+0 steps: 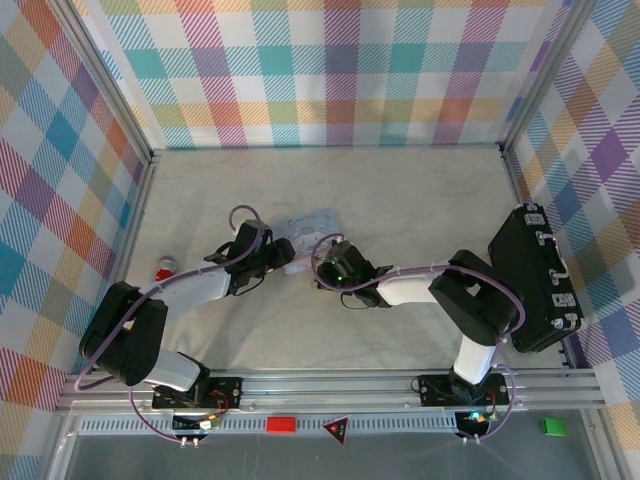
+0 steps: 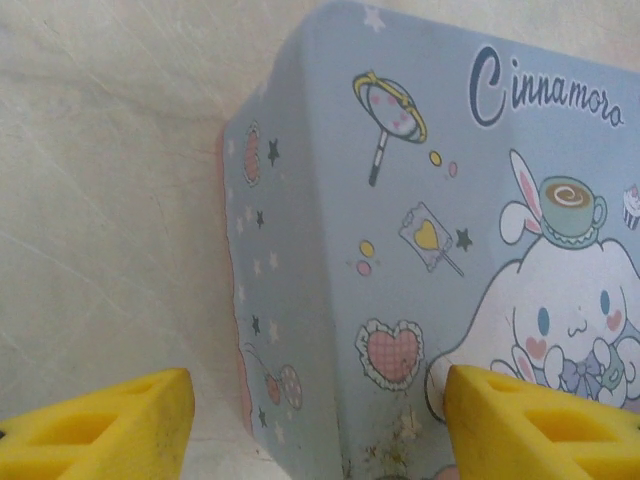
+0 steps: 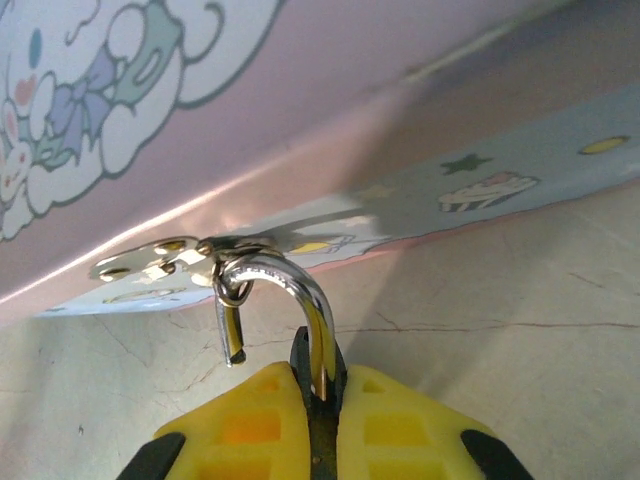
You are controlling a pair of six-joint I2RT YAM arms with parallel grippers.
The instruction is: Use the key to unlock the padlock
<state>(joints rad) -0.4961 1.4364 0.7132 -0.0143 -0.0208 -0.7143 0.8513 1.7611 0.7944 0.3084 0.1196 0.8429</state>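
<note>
Black-white arms [image 1: 195, 290], purple cables [image 1: 245, 208], yellow-fingered hands [image 3: 320, 425]

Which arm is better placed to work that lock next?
Right, probably. The right gripper has its jaws shut on the padlock, hooked through the hasp of the tin. The left gripper, jaws open, straddles the tin's edge.

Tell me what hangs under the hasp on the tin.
The padlock hangs by its silvery shackle from the hasp of the tin. Its dark body is pinched in the shut right hand; the yellow fingers cover most of it, so its lower end is hidden.
</note>
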